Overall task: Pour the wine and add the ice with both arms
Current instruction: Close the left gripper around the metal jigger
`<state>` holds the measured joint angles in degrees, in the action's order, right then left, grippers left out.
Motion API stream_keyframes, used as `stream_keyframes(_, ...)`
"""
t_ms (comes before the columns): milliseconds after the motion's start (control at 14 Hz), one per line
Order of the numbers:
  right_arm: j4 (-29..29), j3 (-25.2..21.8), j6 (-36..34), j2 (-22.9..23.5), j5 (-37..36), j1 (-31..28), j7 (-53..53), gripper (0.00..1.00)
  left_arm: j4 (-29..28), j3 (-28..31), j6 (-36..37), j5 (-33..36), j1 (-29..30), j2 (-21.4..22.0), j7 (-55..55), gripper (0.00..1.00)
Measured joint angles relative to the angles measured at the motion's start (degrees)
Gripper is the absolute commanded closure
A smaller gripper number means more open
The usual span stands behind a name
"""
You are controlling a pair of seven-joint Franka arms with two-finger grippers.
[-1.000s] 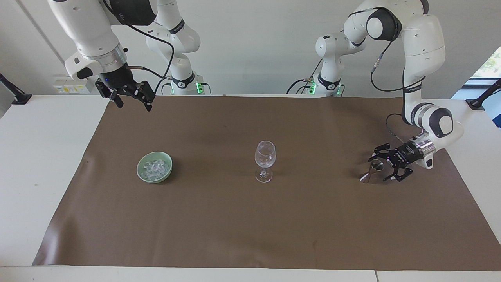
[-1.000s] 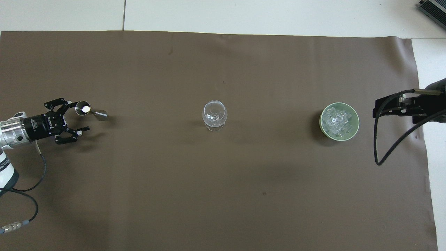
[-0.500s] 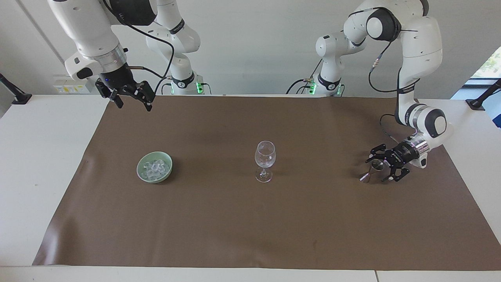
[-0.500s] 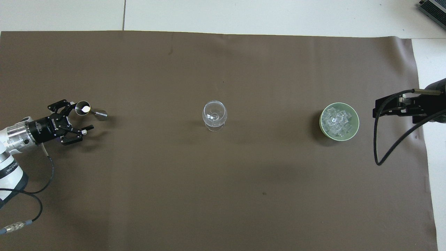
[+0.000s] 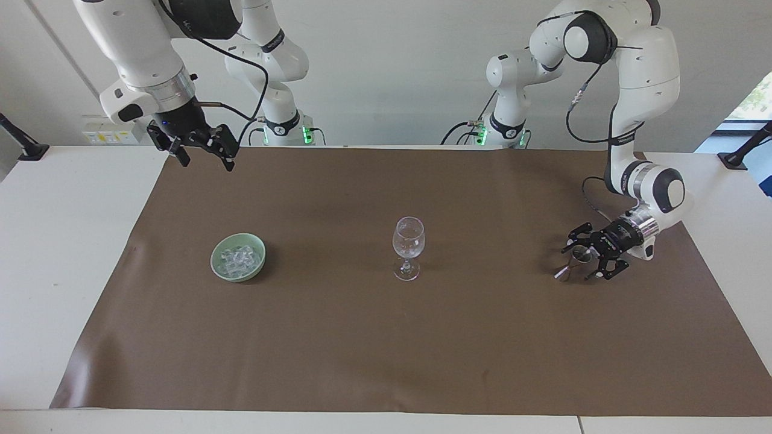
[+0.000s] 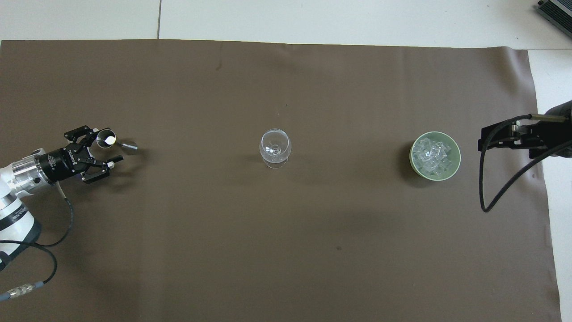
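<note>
A small metal jigger (image 5: 572, 263) (image 6: 114, 141) stands on the brown mat at the left arm's end of the table. My left gripper (image 5: 579, 262) (image 6: 103, 146) lies low and level, open, one finger on each side of the jigger's cup. I cannot tell whether they touch it. An empty wine glass (image 5: 409, 241) (image 6: 275, 146) stands mid-mat. The ice (image 5: 240, 258) (image 6: 432, 154) is heaped in a green bowl (image 5: 215, 265) (image 6: 413, 157) toward the right arm's end. My right gripper (image 5: 205, 160) hangs open, high over the mat's edge at its own end, and waits. No wine shows.
The brown mat (image 5: 386, 349) covers most of the white table (image 5: 66, 241). The glass, bowl and jigger stand in one line across it, well apart. A black cable (image 6: 485, 188) loops down from the right wrist beside the bowl.
My left gripper has slid forward around the jigger and its fingers have drawn a little closer together. The right arm, glass and bowl have not moved.
</note>
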<state>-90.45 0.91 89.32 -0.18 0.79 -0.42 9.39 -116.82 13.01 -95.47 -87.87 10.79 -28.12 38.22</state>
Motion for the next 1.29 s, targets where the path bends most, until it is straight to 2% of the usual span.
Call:
stream_keyframes(357, 0.0, 0.0, 0.0, 0.0, 0.0, 0.0, 0.0, 0.0, -0.3, 0.0, 0.4, -0.9, 0.0, -0.5, -1.1, 0.21)
stream_keyframes(571, 0.0, 0.0, 0.0, 0.0, 0.0, 0.0, 0.0, 0.0, -0.5, 0.0, 0.4, -1.3, 0.0, -0.6, -1.2, 0.35)
stream_keyframes(643, 0.0, 0.0, 0.0, 0.0, 0.0, 0.0, 0.0, 0.0, -0.5, -0.1, 0.4, -1.3, 0.0, -0.6, -1.2, 0.42)
stream_keyframes(929, 0.0, 0.0, 0.0, 0.0, 0.0, 0.0, 0.0, 0.0, -0.8, -0.1, 0.5, -2.3, 0.0, -0.6, -1.2, 0.99)
stream_keyframes(1286, 0.0, 0.0, 0.0, 0.0, 0.0, 0.0, 0.0, 0.0, -1.5, -0.1, 0.6, -4.0, 0.0, -0.6, -1.3, 1.0)
